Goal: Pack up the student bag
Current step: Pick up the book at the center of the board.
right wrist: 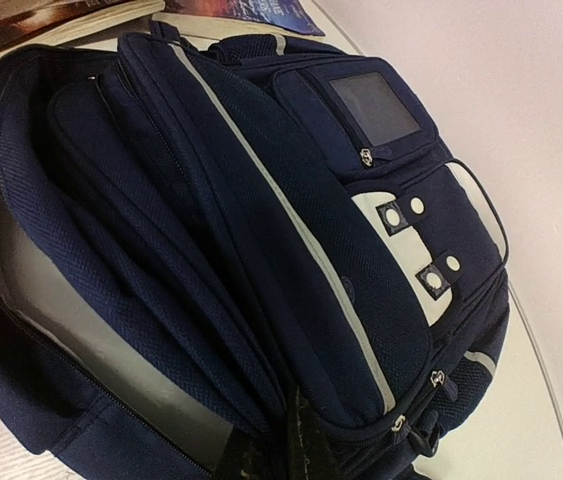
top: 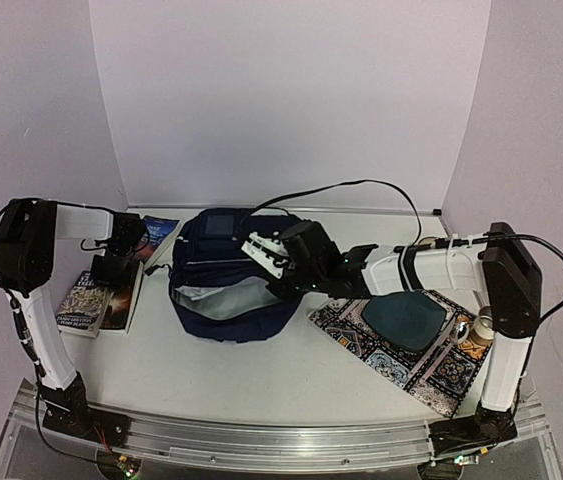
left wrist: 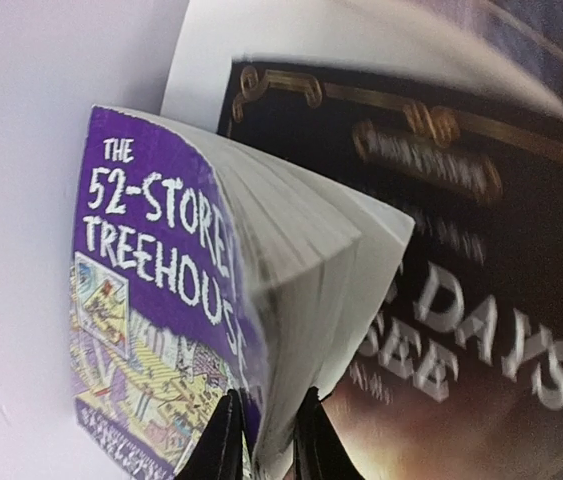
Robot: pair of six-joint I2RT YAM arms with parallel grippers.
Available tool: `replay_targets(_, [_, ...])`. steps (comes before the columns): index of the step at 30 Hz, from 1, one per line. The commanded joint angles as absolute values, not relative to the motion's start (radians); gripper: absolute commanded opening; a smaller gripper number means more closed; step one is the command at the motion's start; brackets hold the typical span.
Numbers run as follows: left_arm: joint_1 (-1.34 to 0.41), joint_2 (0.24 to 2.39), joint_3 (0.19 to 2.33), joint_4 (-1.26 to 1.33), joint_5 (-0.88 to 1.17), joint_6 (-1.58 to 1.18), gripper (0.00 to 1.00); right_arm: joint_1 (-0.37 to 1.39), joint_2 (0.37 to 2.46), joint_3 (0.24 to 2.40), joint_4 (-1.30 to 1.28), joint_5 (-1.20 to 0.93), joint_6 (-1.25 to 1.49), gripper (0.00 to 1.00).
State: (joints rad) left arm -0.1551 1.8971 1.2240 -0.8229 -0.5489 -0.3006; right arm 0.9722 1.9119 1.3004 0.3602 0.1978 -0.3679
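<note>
The white table (top: 261,385) carries everything. The student bag (top: 223,285) is the biggest thing on it and lies near the middle, between the two arms. Its navy front, with the white stripe and the small grey-blue panel, faces up, and its main compartment gapes toward the near edge, showing pale grey lining. To its right, close by, a patterned mat (top: 436,375) lies at a slant with a dark teal piece (top: 406,320) on top of it. To the bag's left, a purple paperback (top: 79,300) lies on a larger dark book (top: 121,305), and a blue book (top: 159,238) sits just behind them. The right fingers (right wrist: 296,445) are clenched on a fold of the bag's dark fabric at the edge of the opening. The left fingers (left wrist: 233,445) are grasping the purple paperback, pinching its cover and a wad of fanned pages so that it lifts off the dark book.
</note>
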Motion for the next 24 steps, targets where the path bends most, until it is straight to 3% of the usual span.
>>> replay_targets(1, [-0.259,1.801,1.258,-0.953,-0.461,-0.371,0.00,0.971,1.801,1.308,0.448,0.204,-0.331,0.00])
replay_targets(8, [-0.385,1.751,1.322,-0.960,-0.367,-0.427,0.01,0.972,1.795,1.301,0.448,0.201,-0.319,0.00])
replay_targets(15, [-0.424,1.762,1.324,-0.953,-0.435,-0.483,0.37,0.972,1.816,1.308,0.448,0.193,-0.304,0.00])
replay_targets(24, [-0.529,1.761,1.254,-0.915,-0.536,-0.573,0.58,0.972,1.828,1.307,0.445,0.184,-0.288,0.00])
